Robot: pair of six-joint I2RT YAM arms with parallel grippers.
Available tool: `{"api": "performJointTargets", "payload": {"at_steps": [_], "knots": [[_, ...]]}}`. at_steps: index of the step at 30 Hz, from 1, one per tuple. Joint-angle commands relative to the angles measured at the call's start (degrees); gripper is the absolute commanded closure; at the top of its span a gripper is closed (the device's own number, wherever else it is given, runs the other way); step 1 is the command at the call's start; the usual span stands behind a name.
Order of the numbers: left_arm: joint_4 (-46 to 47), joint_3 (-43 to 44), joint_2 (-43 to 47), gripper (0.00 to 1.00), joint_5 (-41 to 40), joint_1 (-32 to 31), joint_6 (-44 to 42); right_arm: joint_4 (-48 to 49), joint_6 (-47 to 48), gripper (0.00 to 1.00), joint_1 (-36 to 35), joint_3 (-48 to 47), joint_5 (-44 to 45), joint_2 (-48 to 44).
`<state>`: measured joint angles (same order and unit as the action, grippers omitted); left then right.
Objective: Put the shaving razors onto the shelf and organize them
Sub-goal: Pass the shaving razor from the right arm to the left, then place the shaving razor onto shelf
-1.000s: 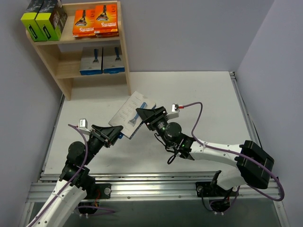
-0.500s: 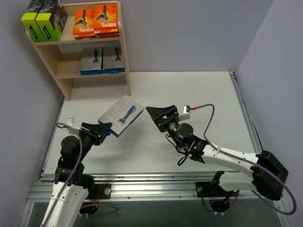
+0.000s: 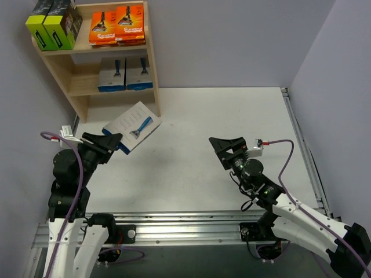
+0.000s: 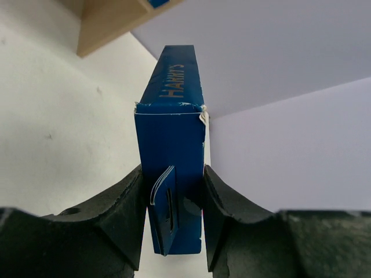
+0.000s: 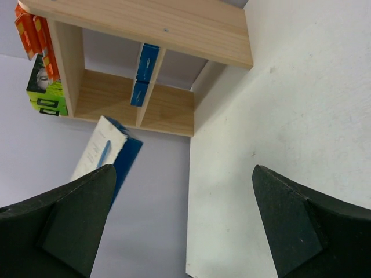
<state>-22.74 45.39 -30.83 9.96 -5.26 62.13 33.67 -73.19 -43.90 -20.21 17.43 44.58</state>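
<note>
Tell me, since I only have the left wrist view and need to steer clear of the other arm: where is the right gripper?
Observer: The right gripper hangs open and empty over the right half of the table, well apart from your pack.
Operator: What's on the shelf's lower tier?
Observer: Two white-and-blue razor boxes stand side by side on the lower tier of the shelf, toward its right end.
Operator: And the top tier?
Observer: Orange packs on the right, lime-sided boxes on the left.
</note>
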Motion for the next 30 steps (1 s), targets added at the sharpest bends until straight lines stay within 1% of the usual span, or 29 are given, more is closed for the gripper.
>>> {"api": "performJointTargets", "payload": {"at_steps": [1, 4, 6, 8, 9, 12, 13, 18, 20, 21, 22, 23, 27, 30], "knots": [[-3.01, 6.99, -2.21, 0.98, -3.54, 2.44, -6.13, -2.47, 1.99, 0.0, 3.63, -0.1, -3.88, -1.25], [-3.89, 11.56, -4.76, 0.98, -3.28, 5.34, -8.42, -1.69, 2.87, 0.0, 6.62, -0.36, -9.94, 0.68], [-3.89, 14.9, -6.26, 0.98, -2.93, 9.02, -9.39, -0.98, 2.88, 0.0, 9.52, -0.45, -14.76, 2.7], [-3.98, 17.27, -7.48, 0.98, -3.01, 10.09, -9.92, 0.6, 3.05, 0.0, 12.07, -0.45, -16.9, 4.54], [-3.89, 19.37, -8.88, 0.98, -2.84, 11.13, -10.18, 0.87, 3.05, 0.0, 12.87, -0.53, -20.04, 5.25], [-5.64, 22.63, -12.49, 0.98, -1.7, 13.25, -10.62, 2.62, 3.49, 0.0, 15.68, -0.71, -22.7, 7.54], [-6.43, 24.64, -13.28, 0.98, -1.35, 14.99, -10.97, 4.28, 3.49, 0.0, 16.38, -0.62, -24.44, 8.15], [-6.08, 28.0, -16.98, 0.98, -0.03, 19.49, -11.15, 8.59, 4.02, 0.0, 21.47, -0.97, -30.34, 13.25], [-5.91, 29.41, -19.08, 0.98, 2.42, 22.2, -10.54, 9.48, 3.93, 0.0, 22.71, -1.15, -32.62, 14.83], [-4.78, 29.58, -19.79, 0.98, 3.74, 23.52, -9.93, 10.44, 4.02, 0.0, 23.33, -1.24, -33.24, 15.36], [-3.46, 29.24, -20.32, 0.98, 6.71, 24.93, -8.09, 10.8, 4.19, 0.0, 24.29, -1.41, -33.77, 15.8], [-2.06, 28.8, -21.02, 0.98, 7.96, 27.29, -7.12, 11.15, 4.37, 0.0, 24.82, -1.59, -34.65, 16.76], [5.4, 27.57, -23.31, 0.98, 11.4, 31.18, -3.25, 13.17, 4.72, 0.0, 26.93, -2.91, -36.93, 19.58], [8.84, 27.13, -24.71, 0.98, 12.63, 33.55, -1.31, 14.4, 5.07, 0.0, 28.34, -4.4, -39.13, 22.13]]}}
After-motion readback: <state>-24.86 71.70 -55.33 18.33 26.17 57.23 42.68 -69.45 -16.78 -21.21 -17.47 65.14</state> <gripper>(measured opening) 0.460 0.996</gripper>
